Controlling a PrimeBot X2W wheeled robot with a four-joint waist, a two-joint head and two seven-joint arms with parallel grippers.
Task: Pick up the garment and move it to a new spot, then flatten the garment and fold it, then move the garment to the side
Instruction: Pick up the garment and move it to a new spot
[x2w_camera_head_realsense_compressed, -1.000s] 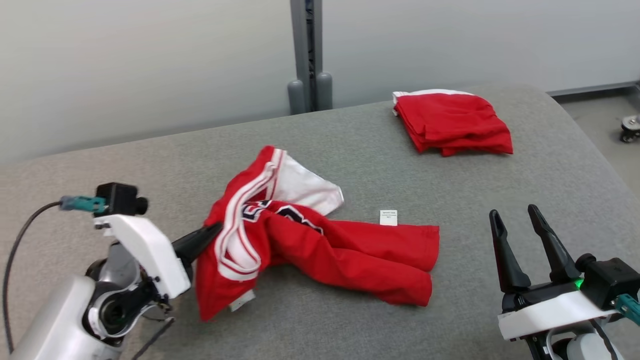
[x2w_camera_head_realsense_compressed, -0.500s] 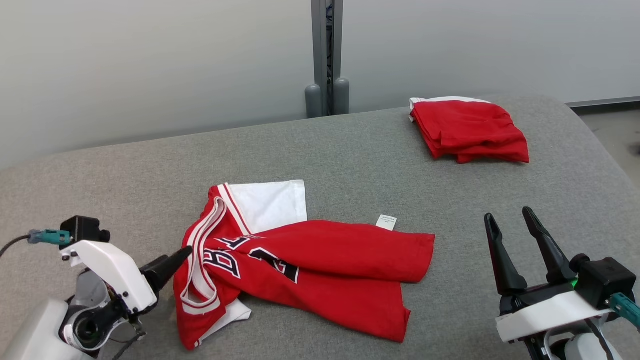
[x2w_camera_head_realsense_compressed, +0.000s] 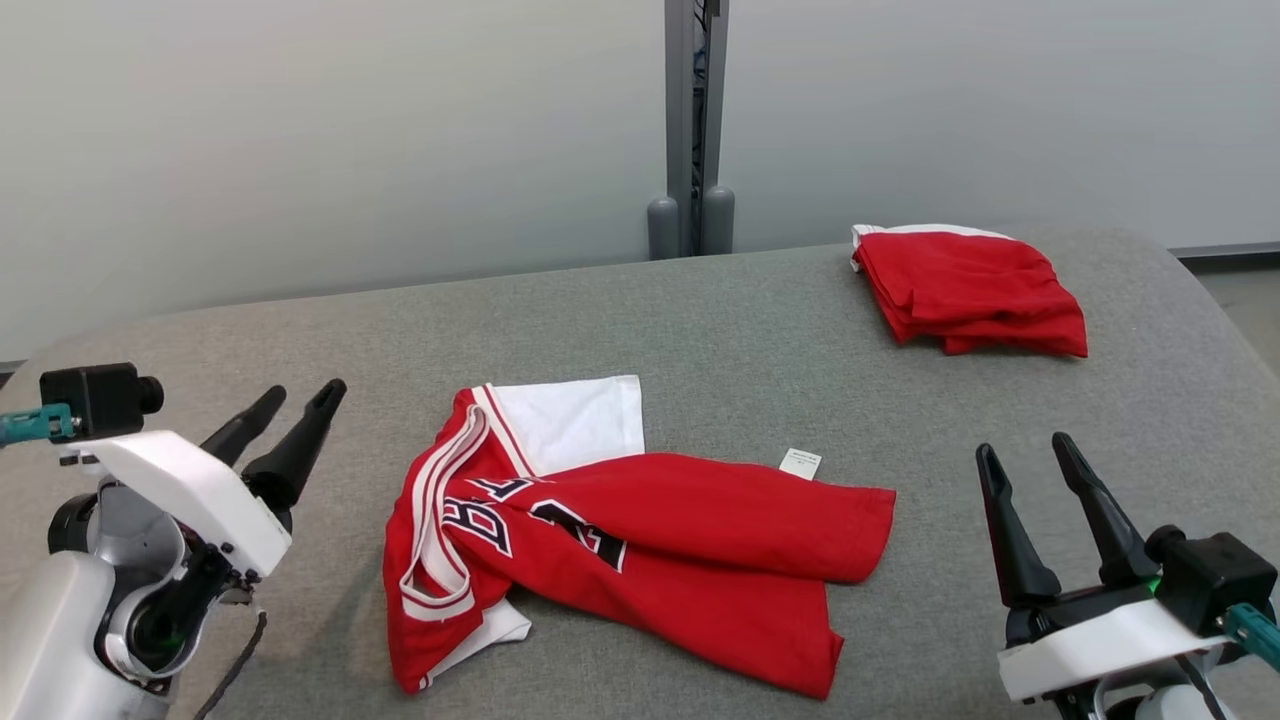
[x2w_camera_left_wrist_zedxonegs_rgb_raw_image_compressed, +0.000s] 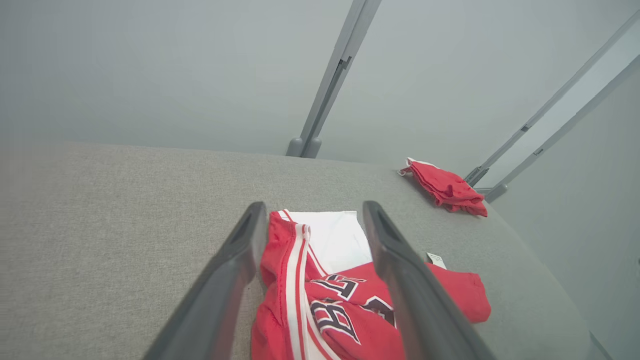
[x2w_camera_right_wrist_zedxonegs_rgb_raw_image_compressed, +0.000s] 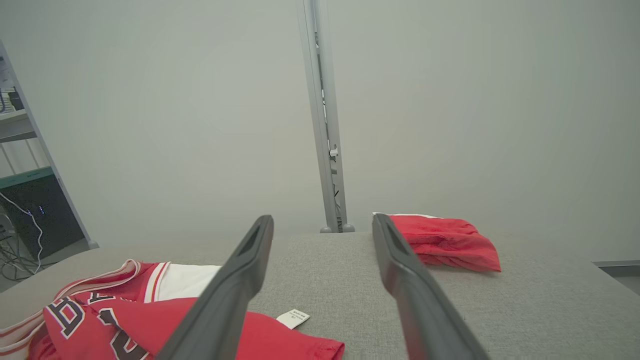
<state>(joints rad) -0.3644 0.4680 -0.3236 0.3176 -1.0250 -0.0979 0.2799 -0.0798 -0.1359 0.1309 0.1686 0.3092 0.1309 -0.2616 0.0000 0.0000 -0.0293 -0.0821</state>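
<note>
A red garment (x2w_camera_head_realsense_compressed: 640, 560) with white trim and dark lettering lies crumpled on the grey table (x2w_camera_head_realsense_compressed: 760, 330); its white inner side is turned out at the top. It also lies in the left wrist view (x2w_camera_left_wrist_zedxonegs_rgb_raw_image_compressed: 345, 300) and the right wrist view (x2w_camera_right_wrist_zedxonegs_rgb_raw_image_compressed: 150, 320). My left gripper (x2w_camera_head_realsense_compressed: 298, 404) stands open to the garment's left, raised off the cloth and holding nothing. At the lower right my right gripper (x2w_camera_head_realsense_compressed: 1025, 450) is open and empty, apart from the garment's right edge.
A second red garment (x2w_camera_head_realsense_compressed: 970, 292), folded, rests at the table's far right corner. A small white tag (x2w_camera_head_realsense_compressed: 800, 463) lies by the crumpled garment's top edge. A grey post (x2w_camera_head_realsense_compressed: 692, 130) stands behind the table against the pale wall.
My left gripper has let go of the garment, opened and drawn back to the left. The garment has dropped and spread lower on the table. The head camera has shifted.
</note>
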